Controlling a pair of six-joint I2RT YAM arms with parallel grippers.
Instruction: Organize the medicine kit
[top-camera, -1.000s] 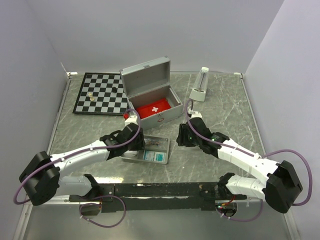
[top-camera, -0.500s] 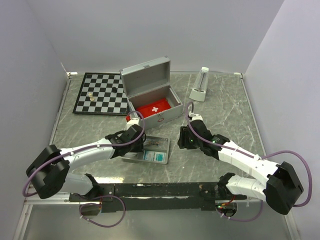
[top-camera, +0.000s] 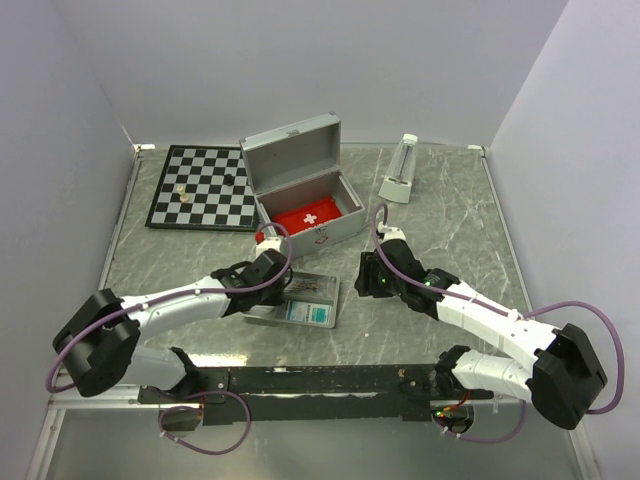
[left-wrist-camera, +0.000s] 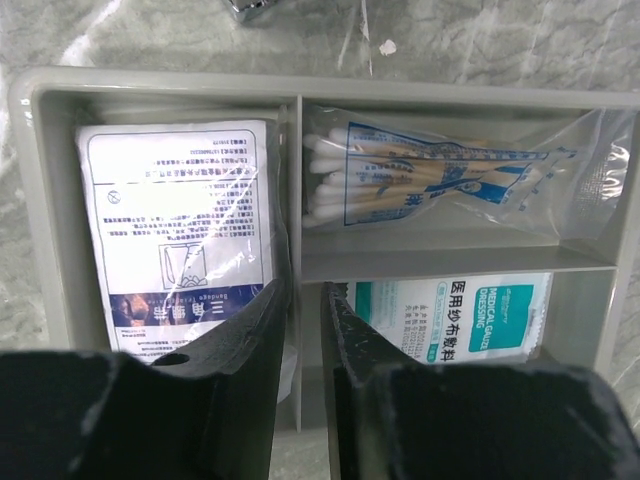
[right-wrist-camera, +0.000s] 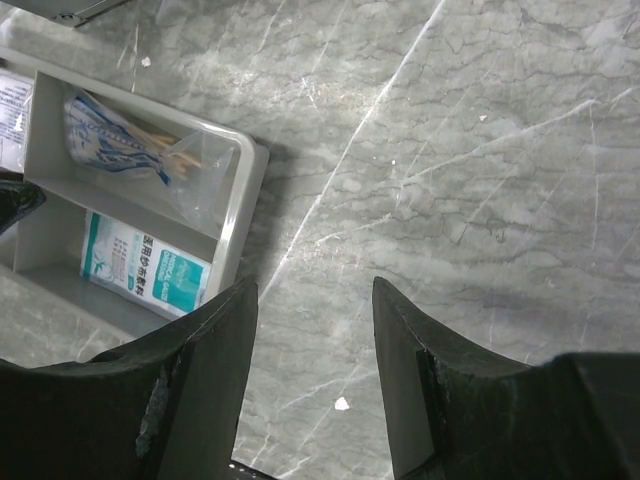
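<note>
Find the kit (top-camera: 293, 152) open toward the back of the bench (top-camera: 450, 220), lid up, with a red pouch (top-camera: 308, 216) inside. Just in front, see the tray (left-wrist-camera: 300, 85) holding a bandage packet (left-wrist-camera: 180, 220), swabs (left-wrist-camera: 430, 185) and a dressing (left-wrist-camera: 470, 310), each in its own compartment.

Looks like the step of lifting the tray into the kit. Lower the left gripper (left-wrist-camera: 305, 300), nearly together with only a slit and astride the tray's middle wall but clamping nothing, squarely onto that wall. Pinch deep, lift level so nothing slides out, and clear the kit's front wall. Keep the right gripper (right-wrist-camera: 315, 300), half open over bare bench just right of the tray, ready to steady the rim.

Expect a hard, slick grey marbled top. Mind the chessboard (top-camera: 200, 188) back left and the pale walls on three sides.
</note>
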